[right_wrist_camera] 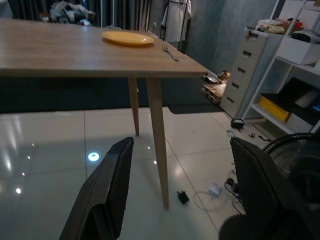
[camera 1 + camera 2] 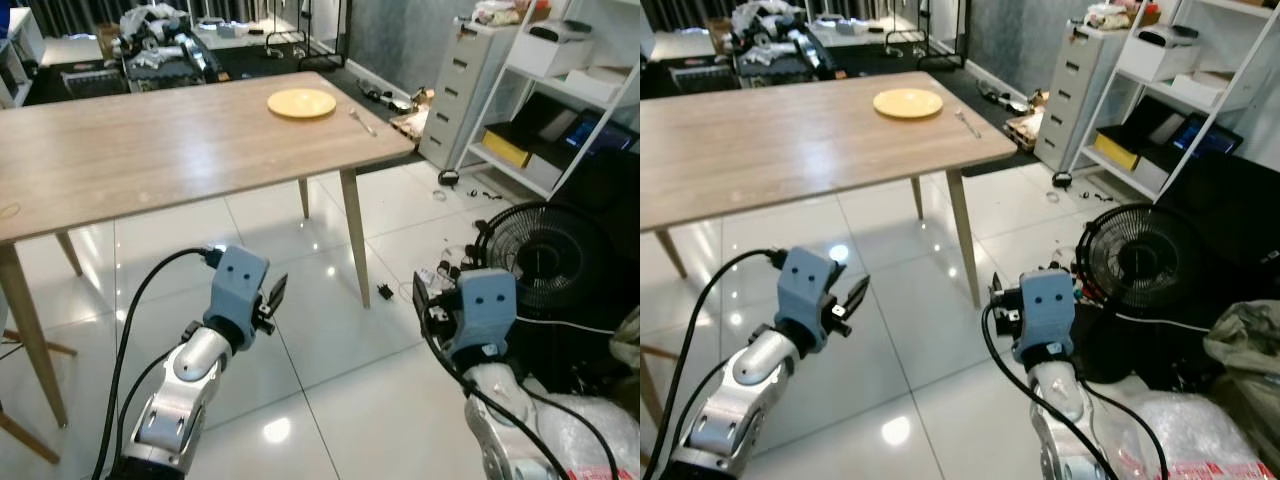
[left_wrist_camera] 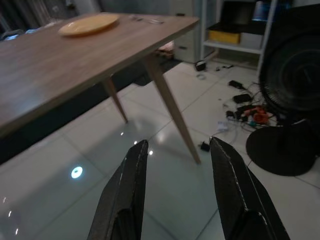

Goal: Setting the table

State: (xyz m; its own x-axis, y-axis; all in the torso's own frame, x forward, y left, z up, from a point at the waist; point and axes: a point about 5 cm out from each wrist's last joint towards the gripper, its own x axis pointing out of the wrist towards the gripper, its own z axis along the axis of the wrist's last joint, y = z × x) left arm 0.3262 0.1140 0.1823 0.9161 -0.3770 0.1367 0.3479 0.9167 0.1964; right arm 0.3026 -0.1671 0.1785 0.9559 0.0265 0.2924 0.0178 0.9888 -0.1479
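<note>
Counter (image 2: 150, 150): a long wooden top on slanted legs, standing on glossy white floor tiles (image 2: 330, 330); its near right leg (image 2: 356, 235) stands between the robot and the far corner.
Shelf unit (image 2: 560, 110): white, to the right of the counter, holding a printer-like box, a yellow box and dark flat items on its tiers.
Drawer cabinet (image 2: 455, 90): grey, just beside the shelf unit, with loose things piled on top; what they are cannot be told.
Fan (image 2: 540, 255): black, round-caged, on the floor at the right, near the right arm, with cables and small plugs strewn in front of it.
Plate (image 2: 301, 103): yellow, bare, lying flat near the counter's far right corner.
Fork (image 2: 361, 122): lying on the counter just right of the plate, apart from it.
Left claw (image 3: 175, 152): held high over the floor tiles, at about counter height and well apart from the plate; fingers spread, gripping nothing.
Right claw (image 1: 182, 150): also high over the floor, near the fan; fingers parted wide, nothing between them.
</note>
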